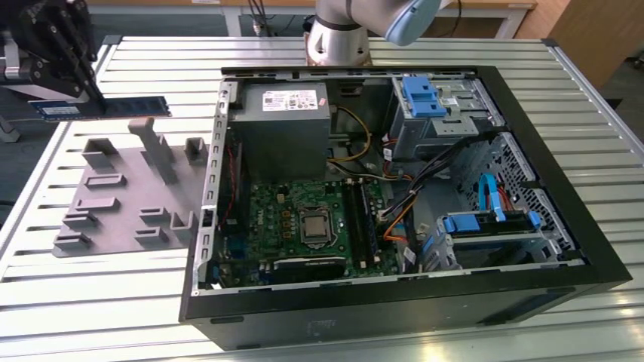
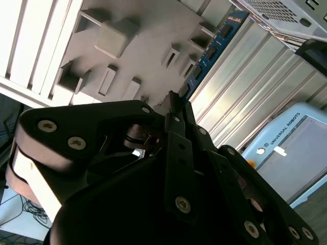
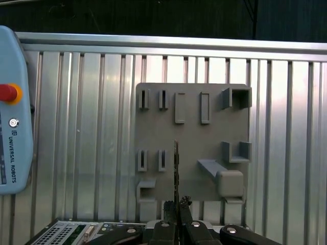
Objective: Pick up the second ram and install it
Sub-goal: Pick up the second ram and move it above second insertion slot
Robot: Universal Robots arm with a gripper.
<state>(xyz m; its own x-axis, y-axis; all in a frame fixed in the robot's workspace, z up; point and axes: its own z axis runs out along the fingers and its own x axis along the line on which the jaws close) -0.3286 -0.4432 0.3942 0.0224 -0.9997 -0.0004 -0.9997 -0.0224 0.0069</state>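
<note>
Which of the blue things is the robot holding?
The long thin ram between its fingers, above the grey tray; the blue brackets sit inside the computer case.

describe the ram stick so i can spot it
To the exterior view's left of the open computer case lies a grey holder tray. Above it, the gripper grips the second ram: a thin blue strip, unlike the tray's grey blocks.

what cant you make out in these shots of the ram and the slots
- Exterior view: memory slots too small to tell whether any holds a stick.
- First wrist view: the second ram is edge-on, so its chips are hidden.
- Second wrist view: the hand covers the ram's gripped end.
</note>
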